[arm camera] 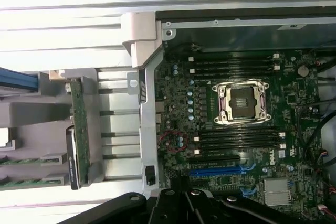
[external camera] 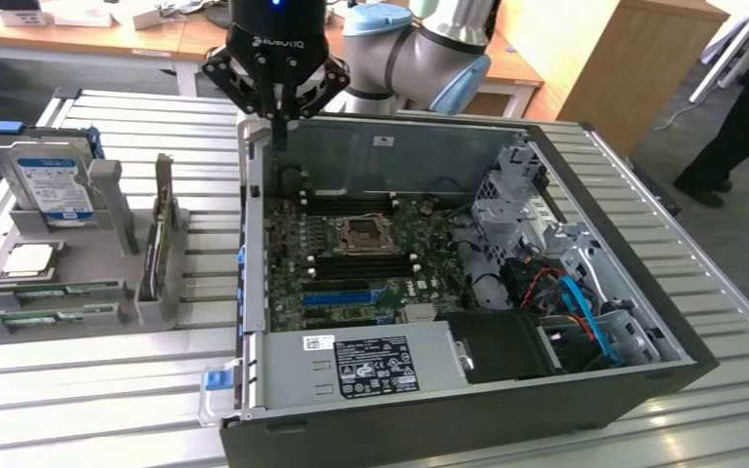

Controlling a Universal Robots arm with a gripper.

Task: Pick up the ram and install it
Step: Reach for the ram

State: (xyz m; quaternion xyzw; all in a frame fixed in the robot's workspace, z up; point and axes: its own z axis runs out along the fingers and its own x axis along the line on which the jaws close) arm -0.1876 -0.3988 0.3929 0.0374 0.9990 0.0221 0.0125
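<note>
Ram [external camera: 58,292], slim green stick lying flat in grey holder [external camera: 153,310], gripper [external camera: 278,129] fingers clenched together

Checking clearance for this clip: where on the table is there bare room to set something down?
Bare slats of the table lie in front of the grey holder, at the exterior view's lower left, up to the computer case. A narrow strip runs between holder and case. Crowded: the holder's slots and the case's inside.

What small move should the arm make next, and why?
Probably swing toward the exterior view's left, over the gray holder: the gripper hangs shut and empty above the case corner, while the ram lies in that holder.
</note>
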